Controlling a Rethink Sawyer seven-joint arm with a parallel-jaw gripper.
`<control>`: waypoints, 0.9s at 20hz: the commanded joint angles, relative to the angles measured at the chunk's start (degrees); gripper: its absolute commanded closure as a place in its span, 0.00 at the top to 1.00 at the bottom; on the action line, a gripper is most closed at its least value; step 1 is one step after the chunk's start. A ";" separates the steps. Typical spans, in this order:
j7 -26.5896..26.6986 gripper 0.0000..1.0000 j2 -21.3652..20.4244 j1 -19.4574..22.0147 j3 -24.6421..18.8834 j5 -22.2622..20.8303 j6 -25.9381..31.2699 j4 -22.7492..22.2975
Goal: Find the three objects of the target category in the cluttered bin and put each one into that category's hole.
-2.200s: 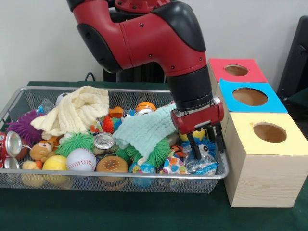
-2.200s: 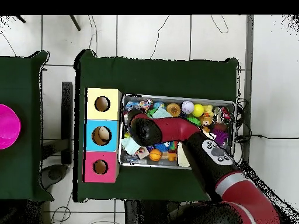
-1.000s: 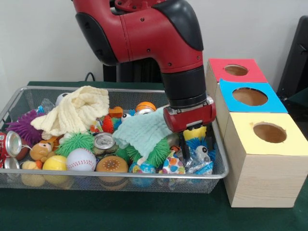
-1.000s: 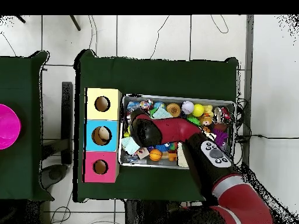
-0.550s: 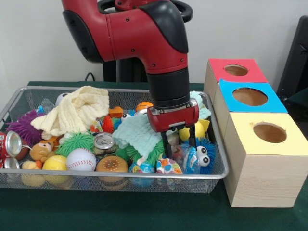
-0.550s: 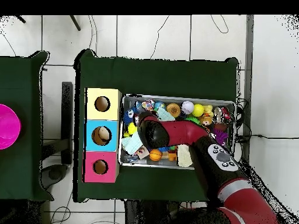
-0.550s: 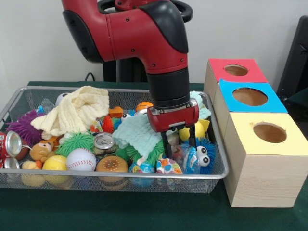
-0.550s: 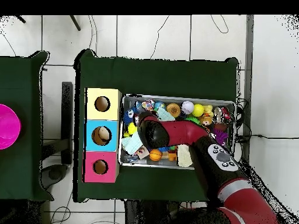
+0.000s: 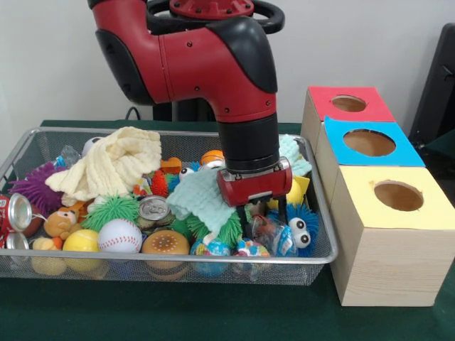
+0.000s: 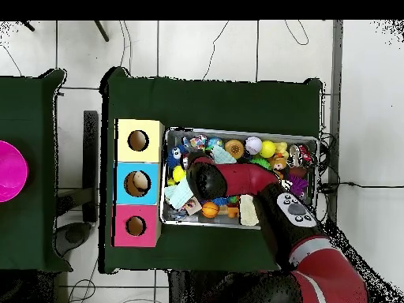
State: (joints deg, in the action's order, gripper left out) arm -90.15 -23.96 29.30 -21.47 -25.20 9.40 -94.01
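- The gripper sits low in the bin, right of centre in the front view, its black fingers sunk among the toys just left of the blue toy.
- The fingers are parted wide, but whether they are clamped on anything cannot be told; clutter hides the tips.
- A mint cloth lies against the gripper's left side; a clear wrapper lies just below it.
- The target category is not evident, so the task's objects cannot be singled out; they presumably lie in the bin.
- The yellow box, blue box and red box stand at the frame's right, each with a hole.
- Judgement: the step in hand is searching or reaching for a grasp.
- Judgement: the next move calls for a secure hold, a clean lift clear of the cloth, then carriage right to the matching hole.
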 commanded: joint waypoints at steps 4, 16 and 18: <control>-6.29 1.00 5.64 -3.19 5.34 -2.90 -5.76 4.54; -5.81 0.00 5.29 -2.16 4.28 -0.63 -4.38 3.59; -5.70 0.00 5.22 -2.01 3.99 -0.51 -4.01 3.59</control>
State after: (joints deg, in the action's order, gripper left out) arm -90.14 -21.98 26.76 -18.73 -25.34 4.12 -93.12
